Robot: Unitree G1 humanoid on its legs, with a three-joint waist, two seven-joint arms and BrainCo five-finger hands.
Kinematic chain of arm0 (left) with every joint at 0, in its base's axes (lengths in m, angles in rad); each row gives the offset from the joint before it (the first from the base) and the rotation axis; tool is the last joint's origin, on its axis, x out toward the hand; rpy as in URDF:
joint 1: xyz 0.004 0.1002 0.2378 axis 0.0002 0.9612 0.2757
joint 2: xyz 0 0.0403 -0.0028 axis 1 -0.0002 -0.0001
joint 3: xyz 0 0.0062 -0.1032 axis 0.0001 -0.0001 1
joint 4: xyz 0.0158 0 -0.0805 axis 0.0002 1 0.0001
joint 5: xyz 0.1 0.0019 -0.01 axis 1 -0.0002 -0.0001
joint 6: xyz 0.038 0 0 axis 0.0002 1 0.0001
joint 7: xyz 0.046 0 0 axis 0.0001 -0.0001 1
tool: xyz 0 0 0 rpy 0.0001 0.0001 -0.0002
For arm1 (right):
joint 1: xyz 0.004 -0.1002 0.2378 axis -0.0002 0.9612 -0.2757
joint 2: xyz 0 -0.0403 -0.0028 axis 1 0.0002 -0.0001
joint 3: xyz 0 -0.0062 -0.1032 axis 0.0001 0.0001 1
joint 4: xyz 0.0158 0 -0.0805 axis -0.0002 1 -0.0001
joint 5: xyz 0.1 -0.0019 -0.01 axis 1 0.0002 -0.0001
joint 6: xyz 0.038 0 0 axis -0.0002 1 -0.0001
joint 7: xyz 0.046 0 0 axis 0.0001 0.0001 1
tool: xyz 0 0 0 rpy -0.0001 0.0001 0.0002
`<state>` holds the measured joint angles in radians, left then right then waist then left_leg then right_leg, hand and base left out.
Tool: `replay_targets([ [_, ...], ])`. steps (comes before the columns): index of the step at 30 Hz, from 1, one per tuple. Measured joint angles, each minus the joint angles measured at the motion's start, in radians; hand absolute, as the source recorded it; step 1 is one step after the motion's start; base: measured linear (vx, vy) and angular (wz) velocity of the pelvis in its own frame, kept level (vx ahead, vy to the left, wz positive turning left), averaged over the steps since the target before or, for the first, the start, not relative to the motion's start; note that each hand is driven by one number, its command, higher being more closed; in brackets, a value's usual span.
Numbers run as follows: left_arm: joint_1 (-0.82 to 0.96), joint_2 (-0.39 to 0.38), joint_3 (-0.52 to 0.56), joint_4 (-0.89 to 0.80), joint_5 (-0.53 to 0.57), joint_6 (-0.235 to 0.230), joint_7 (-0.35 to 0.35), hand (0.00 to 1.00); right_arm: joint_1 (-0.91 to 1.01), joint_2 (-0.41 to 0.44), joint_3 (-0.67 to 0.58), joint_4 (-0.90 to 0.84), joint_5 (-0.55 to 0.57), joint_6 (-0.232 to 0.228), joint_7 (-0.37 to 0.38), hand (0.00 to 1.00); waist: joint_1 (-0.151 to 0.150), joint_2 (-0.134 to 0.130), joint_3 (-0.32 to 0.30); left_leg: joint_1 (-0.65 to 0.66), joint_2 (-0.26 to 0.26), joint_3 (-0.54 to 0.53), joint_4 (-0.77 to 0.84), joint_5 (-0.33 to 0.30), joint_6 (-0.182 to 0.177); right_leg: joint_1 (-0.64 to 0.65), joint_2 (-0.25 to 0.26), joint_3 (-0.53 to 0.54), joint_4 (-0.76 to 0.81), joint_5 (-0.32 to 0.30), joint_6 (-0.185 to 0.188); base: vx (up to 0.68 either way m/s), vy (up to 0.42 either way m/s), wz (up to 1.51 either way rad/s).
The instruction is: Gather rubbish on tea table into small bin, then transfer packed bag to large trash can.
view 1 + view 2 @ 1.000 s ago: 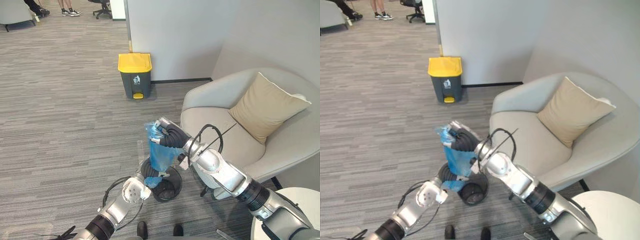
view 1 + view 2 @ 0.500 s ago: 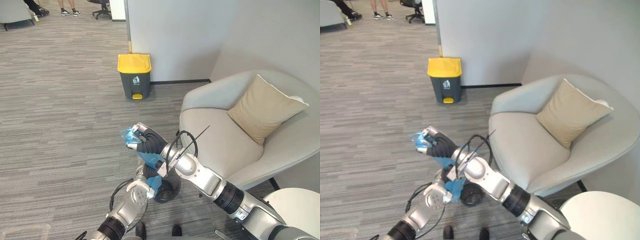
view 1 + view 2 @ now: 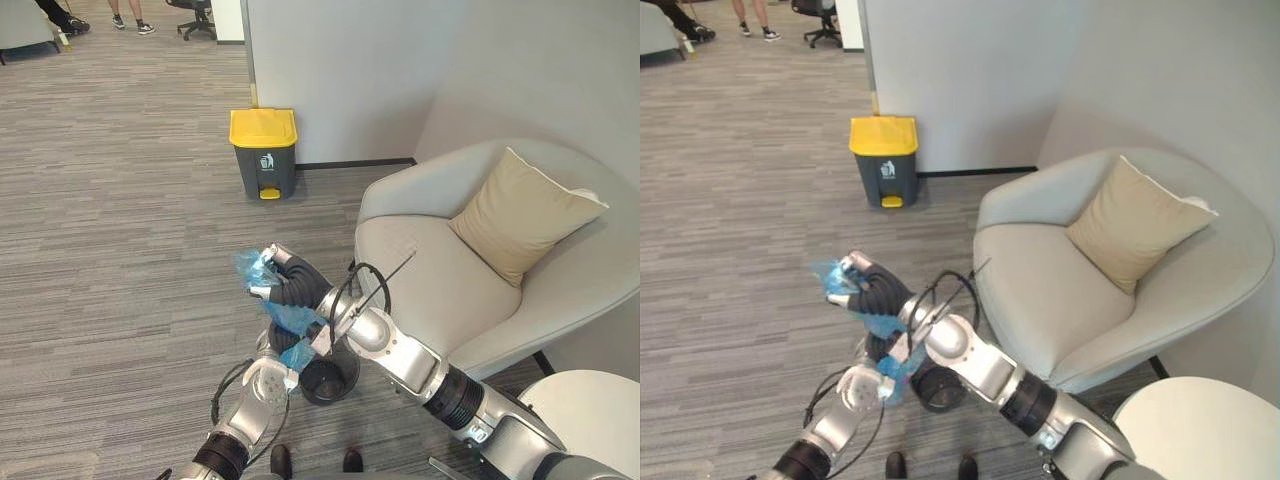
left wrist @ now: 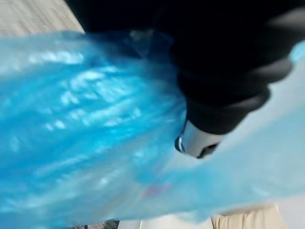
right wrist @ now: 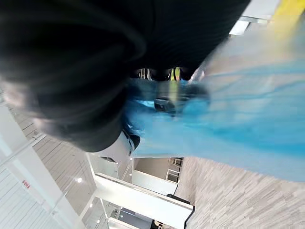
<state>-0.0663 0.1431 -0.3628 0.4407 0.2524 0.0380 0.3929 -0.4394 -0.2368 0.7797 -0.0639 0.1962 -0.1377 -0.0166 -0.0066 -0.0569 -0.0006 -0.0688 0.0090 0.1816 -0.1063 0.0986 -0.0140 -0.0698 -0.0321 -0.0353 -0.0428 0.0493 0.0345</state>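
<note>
Silver-grey arms (image 3: pixel 400 352), dark ribbed cover over right robot hand (image 3: pixel 292 283).

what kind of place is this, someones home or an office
Probably an office lounge: grey carpet throughout, a pale armchair with a tan cushion, and a yellow-lidded pedal bin against the wall.

- Bag (image 3: pixel 292 318): thin blue plastic film, glossy, crinkled, half see-through.
- Bin (image 3: pixel 335 385): black, smooth, looks like plastic.
- Can (image 3: pixel 264 165): hard matt plastic, grey body, yellow lid.
- Chair (image 3: pixel 430 290): matt pale cloth.
- Cushion (image 3: pixel 520 215): tan cloth, soft.
- Carpet (image 3: pixel 120 230): rough, ribbed grey pile.
</note>
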Motion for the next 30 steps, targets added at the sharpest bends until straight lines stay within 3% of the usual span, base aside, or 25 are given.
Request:
replay_targets([
  [8,0.044,0.000,0.051,-0.088,-0.046,0.000,0.016,1.00,0.117,-0.048,-0.093,0.000,-0.123,-0.001,-0.008,0.00,-0.001,0.000,0.000,0.001,-0.001,-0.002,-0.004,0.000,0.000,0.001,-0.001,-0.003,0.002,-0.003,0.005,0.00,0.002,0.00],
  [16,0.129,0.000,0.078,-0.244,-0.108,-0.007,0.013,1.00,0.202,-0.112,-0.253,-0.041,-0.324,-0.002,-0.087,0.00,0.000,0.001,0.000,0.001,-0.004,-0.007,-0.004,0.000,0.000,0.002,-0.003,-0.012,0.004,-0.012,0.011,0.00,0.000,0.01],
  [22,0.189,-0.006,0.163,-0.296,-0.148,-0.014,0.004,1.00,0.330,-0.114,-0.440,-0.080,-0.475,-0.010,-0.172,0.00,0.001,0.011,-0.006,0.004,-0.010,-0.011,-0.004,0.009,0.013,0.004,-0.005,-0.015,0.007,-0.016,0.010,0.00,0.000,0.01],
  [25,0.224,-0.015,0.190,-0.296,-0.163,-0.021,-0.009,1.00,0.413,-0.083,-0.516,-0.079,-0.510,-0.009,-0.198,0.00,0.000,0.025,-0.011,0.006,-0.014,-0.013,-0.004,0.009,0.013,0.004,-0.010,-0.018,0.013,-0.022,0.011,0.01,0.016,0.06],
  [26,0.291,-0.041,0.252,-0.264,-0.199,-0.032,-0.027,1.00,0.548,0.015,-0.630,-0.023,-0.495,-0.006,-0.221,0.00,-0.003,0.036,-0.018,0.019,-0.015,-0.023,-0.004,-0.005,0.005,0.017,-0.016,-0.025,0.018,-0.028,0.010,0.04,0.053,0.14],
  [30,0.326,-0.061,0.291,-0.180,-0.239,-0.036,-0.043,1.00,0.610,0.080,-0.677,0.101,-0.412,0.016,-0.216,0.00,-0.003,0.041,-0.016,0.029,-0.016,-0.028,-0.004,-0.009,0.004,0.033,-0.017,-0.036,0.013,-0.038,0.011,0.01,0.022,0.07],
])
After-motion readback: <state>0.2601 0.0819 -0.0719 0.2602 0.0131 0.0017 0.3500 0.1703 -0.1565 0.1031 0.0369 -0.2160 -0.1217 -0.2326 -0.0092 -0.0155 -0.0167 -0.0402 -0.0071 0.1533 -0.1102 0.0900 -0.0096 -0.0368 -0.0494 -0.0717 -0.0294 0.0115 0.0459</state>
